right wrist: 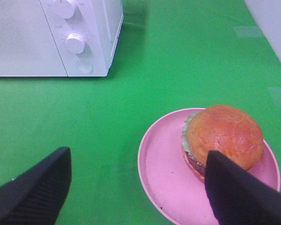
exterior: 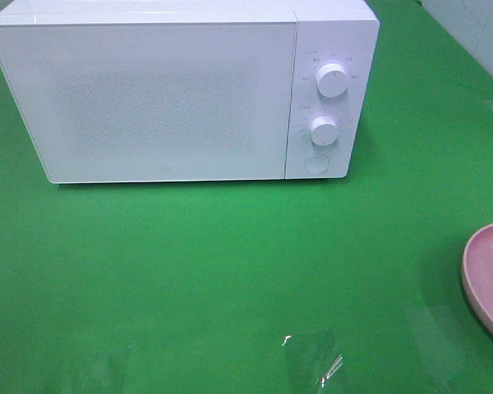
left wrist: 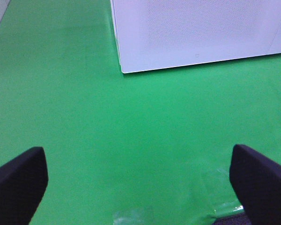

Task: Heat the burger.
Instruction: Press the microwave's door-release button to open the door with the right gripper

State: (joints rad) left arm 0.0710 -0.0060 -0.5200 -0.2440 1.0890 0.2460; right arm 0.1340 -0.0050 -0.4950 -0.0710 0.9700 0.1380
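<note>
A white microwave [exterior: 148, 90] stands on the green surface [exterior: 230, 263] with its door closed. Two round knobs, the upper knob [exterior: 333, 80] and the lower knob [exterior: 323, 130], sit on its panel above a round button [exterior: 315, 162].

The burger [right wrist: 222, 136] sits on a pink plate [right wrist: 164, 173], in front of the microwave and off past its panel end, well apart from it. It rests toward the plate's far side, with its glossy bun on top and lettuce showing at the edge that faces the microwave. In the high view only the plate's rim shows at the frame edge, and the burger is out of sight there.

The right pincer [right wrist: 140, 187] hangs above the surface in front of the microwave with its fingers partly open and nothing clamped. One finger [right wrist: 243, 192] overlaps the burger's near edge in the wrist view, but does not touch the burger.

The left pincer [left wrist: 138, 187] is wide apart and empty. It is over bare green in front of the microwave's door, near the corner away from the knobs.
</note>
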